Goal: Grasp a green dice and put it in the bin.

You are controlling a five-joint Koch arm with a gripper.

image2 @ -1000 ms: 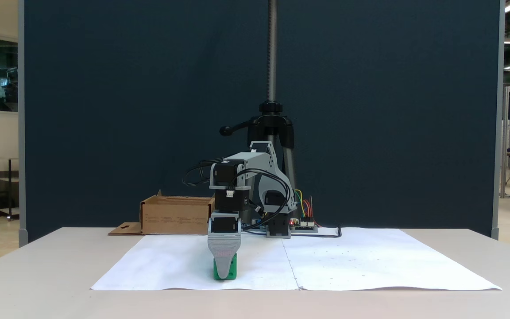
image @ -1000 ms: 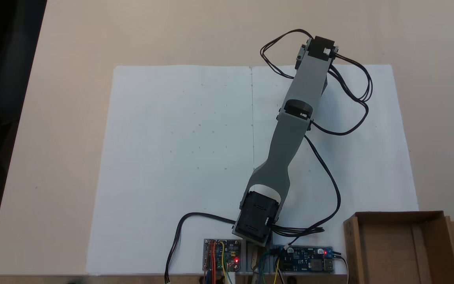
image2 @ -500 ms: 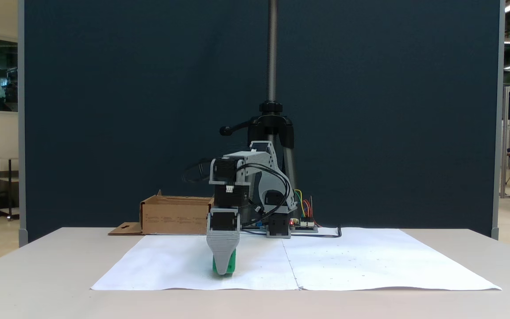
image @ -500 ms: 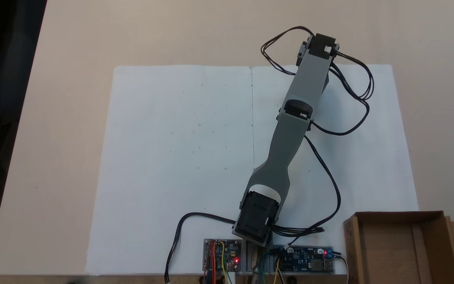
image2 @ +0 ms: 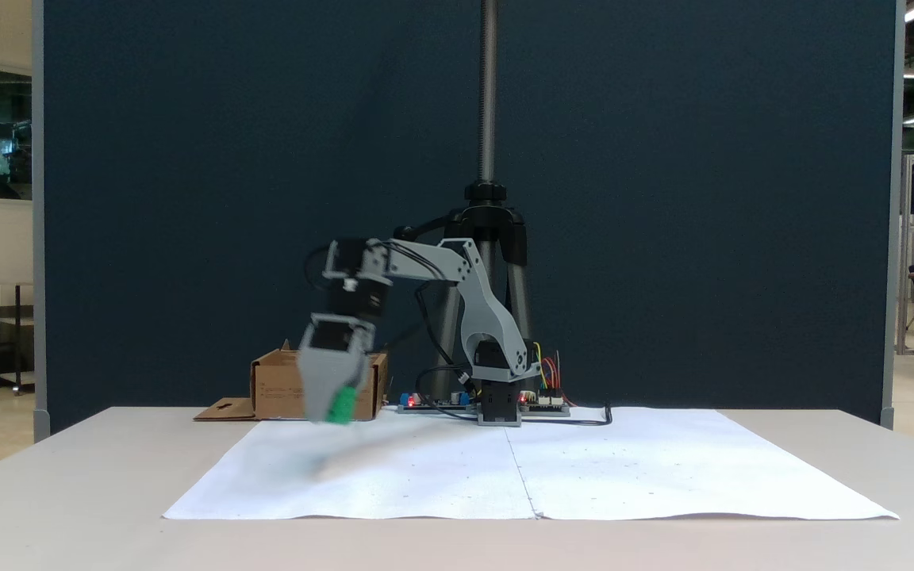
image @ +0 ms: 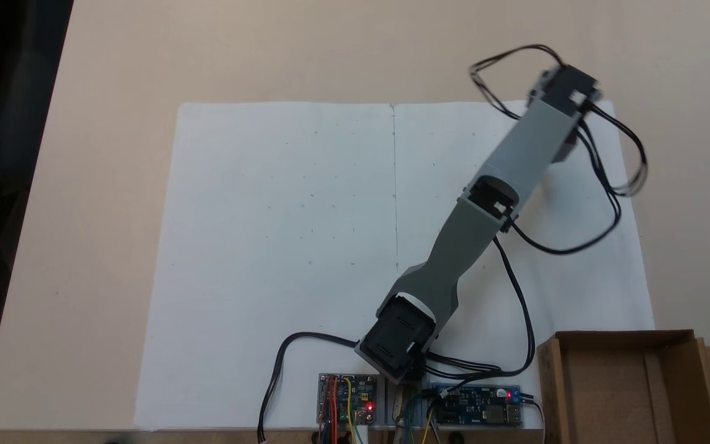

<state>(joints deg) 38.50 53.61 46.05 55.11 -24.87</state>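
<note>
The green dice [image2: 340, 406] is hanging clear above the white paper [image: 281, 246], pinched in the gripper [image2: 333, 406], whose jaws are clamping it while the arm [image: 453, 265] is blurring with speed. At that pace the small cube could be slipping loose and dropping short, or the gripper could be clipping a wall of the bin [image: 626, 337]. The bin is sitting near the table [image: 114, 74] corner, beside the circuit boards [image: 475, 404]; open paper is lying between.

Bright green dice [image2: 340, 406] in a grey tool [image2: 330, 404] (blurred); brown cardboard bin [image: 626, 345]; white paper sheet [image: 281, 246]; beige worktop [image: 114, 154]; dark blue backdrop [image2: 227, 159]; black cables [image: 607, 203].
</note>
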